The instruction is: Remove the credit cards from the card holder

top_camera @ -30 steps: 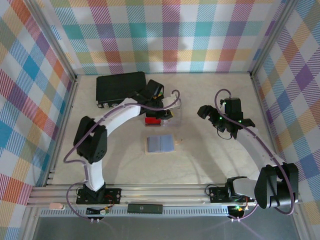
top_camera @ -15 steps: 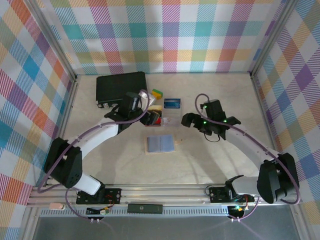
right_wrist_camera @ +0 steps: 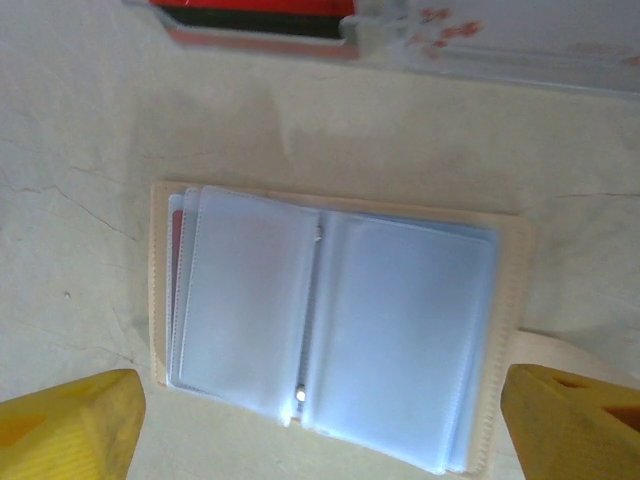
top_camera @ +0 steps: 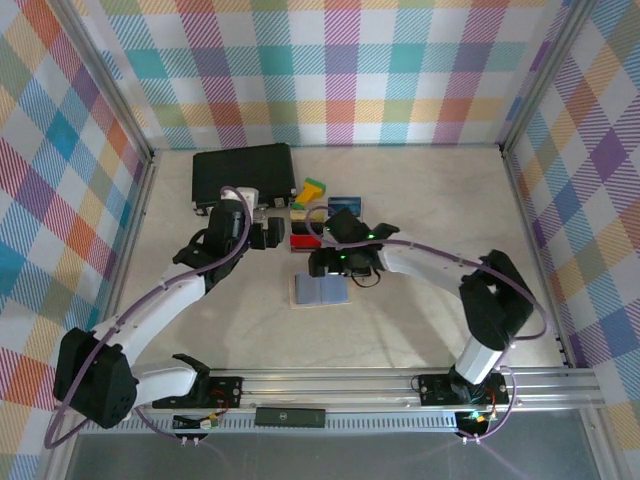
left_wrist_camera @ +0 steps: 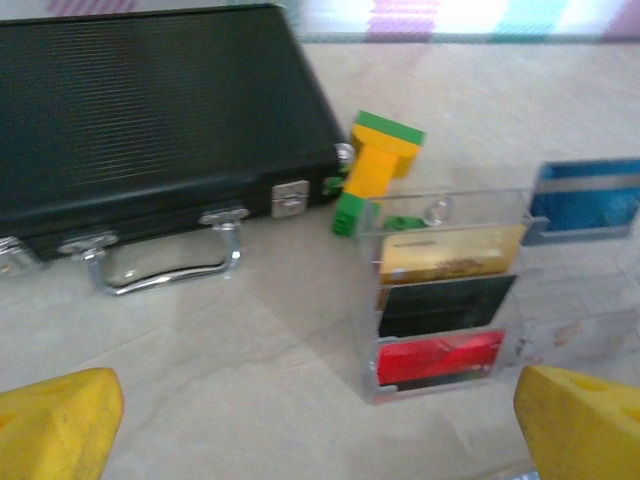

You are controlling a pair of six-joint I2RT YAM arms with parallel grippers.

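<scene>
The card holder lies open and flat on the table, its pale blue translucent sleeves facing up. It also appears in the top view. A reddish edge peeks from under its left sleeve. My right gripper hovers open just above it, yellow fingertips wide on either side. Beyond it, a clear stand holds a tan card, a black card and a red card. A blue card lies to their right. My left gripper is open and empty, to the left of the stand.
A black case with metal clasps sits at the back left. A green and yellow block lies between the case and the stand. In the top view the right arm stretches across the middle of the table. Plaid walls enclose three sides.
My left gripper has drawn back to the left from the stand and opened. The right arm has swung left and now hangs over the card holder.
</scene>
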